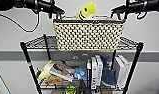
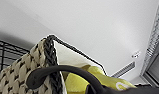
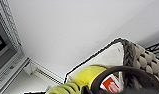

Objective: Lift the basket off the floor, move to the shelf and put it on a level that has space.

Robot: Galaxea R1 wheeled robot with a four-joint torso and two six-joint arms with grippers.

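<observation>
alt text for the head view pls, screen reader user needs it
A woven basket with a yellow plush toy poking out sits at the top tier of a black wire shelf, the left gripper and right gripper at its two ends. Books and soft toys fill the tier below.

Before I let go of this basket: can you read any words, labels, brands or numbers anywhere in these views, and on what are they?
Nothing can be read.
Book spines on the tier below the basket: dark marks, too blurred to read.
Red tag beside the yellow plush toy in the basket: white marks, unreadable.
White mark on the plush toy in the left wrist view: shape unclear, unreadable.
</observation>
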